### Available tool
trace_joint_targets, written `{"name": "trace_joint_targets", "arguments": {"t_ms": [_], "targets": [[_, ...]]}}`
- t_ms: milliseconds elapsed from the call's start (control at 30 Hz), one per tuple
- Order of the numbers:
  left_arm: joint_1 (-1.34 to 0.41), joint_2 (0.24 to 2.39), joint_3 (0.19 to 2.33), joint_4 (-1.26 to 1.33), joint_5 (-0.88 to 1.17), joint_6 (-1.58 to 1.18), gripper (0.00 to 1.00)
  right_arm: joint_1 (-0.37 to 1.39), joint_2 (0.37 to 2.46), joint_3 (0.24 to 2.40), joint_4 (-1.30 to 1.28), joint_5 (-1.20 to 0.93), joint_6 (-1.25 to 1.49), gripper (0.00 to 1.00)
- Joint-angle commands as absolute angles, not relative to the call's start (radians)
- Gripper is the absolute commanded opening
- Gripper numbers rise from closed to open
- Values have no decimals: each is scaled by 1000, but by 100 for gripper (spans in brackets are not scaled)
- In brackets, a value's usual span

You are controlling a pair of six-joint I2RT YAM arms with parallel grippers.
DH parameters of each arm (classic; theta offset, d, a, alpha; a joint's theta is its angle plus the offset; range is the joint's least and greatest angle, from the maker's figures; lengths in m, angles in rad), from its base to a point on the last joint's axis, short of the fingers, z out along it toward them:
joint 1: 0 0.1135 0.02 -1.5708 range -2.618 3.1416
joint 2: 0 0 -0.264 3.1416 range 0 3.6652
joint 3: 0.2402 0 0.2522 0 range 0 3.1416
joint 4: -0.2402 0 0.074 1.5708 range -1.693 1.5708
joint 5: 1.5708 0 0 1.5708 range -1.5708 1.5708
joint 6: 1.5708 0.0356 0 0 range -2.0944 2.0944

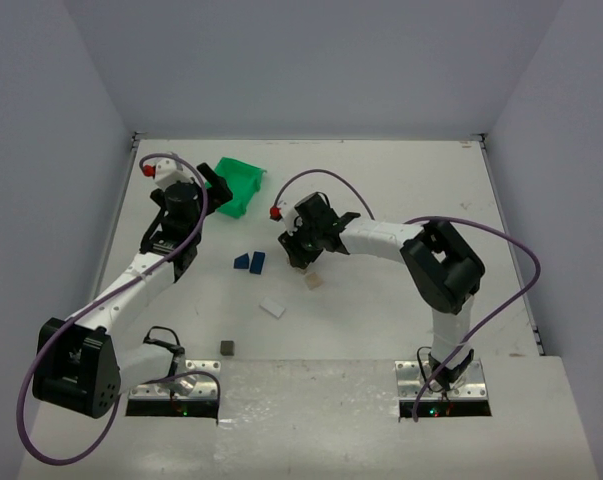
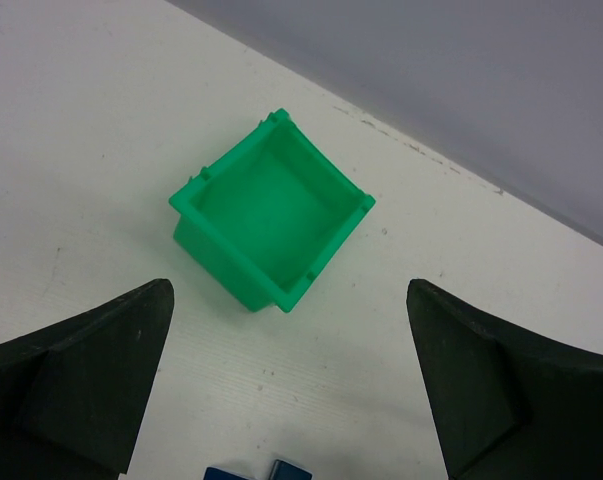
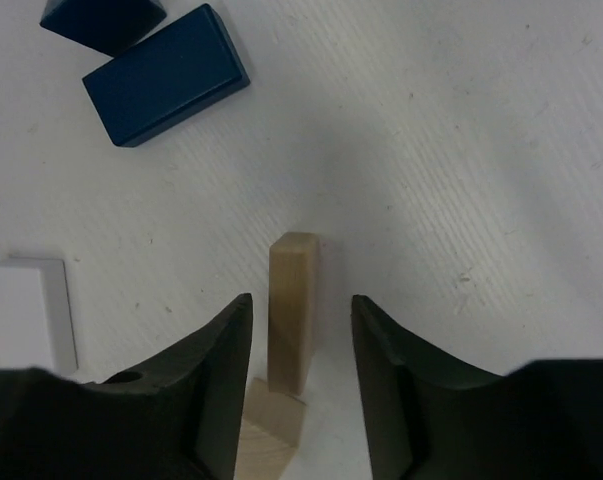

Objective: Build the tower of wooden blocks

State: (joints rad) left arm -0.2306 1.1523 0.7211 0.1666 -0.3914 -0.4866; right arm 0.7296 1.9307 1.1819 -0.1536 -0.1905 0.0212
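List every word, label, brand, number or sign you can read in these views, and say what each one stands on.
None: no text can be read in any view.
The green bin, blue block, blue wedge, tan block and white slab show plain faces, with no print or sticker.
The dark cube is too small to tell whether it bears any mark.

Bright, even light; soft shadows
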Motion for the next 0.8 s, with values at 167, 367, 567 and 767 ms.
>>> {"name": "trace_joint_targets", "arguments": {"t_ms": [167, 367, 567, 767], "targets": [[-236, 1160, 718, 221, -424, -492, 100, 734, 1946, 1225, -167, -173, 49, 30], [-236, 1157, 719, 219, -422, -489, 100, 733, 1931, 1220, -172, -152, 54, 14], [-236, 1156, 721, 212, -435, -497, 100, 732, 1850, 1200, -158, 49, 133, 3], [-236, 1152, 719, 209, -448, -502, 100, 667, 1749, 1129, -219, 291, 248, 3]]}}
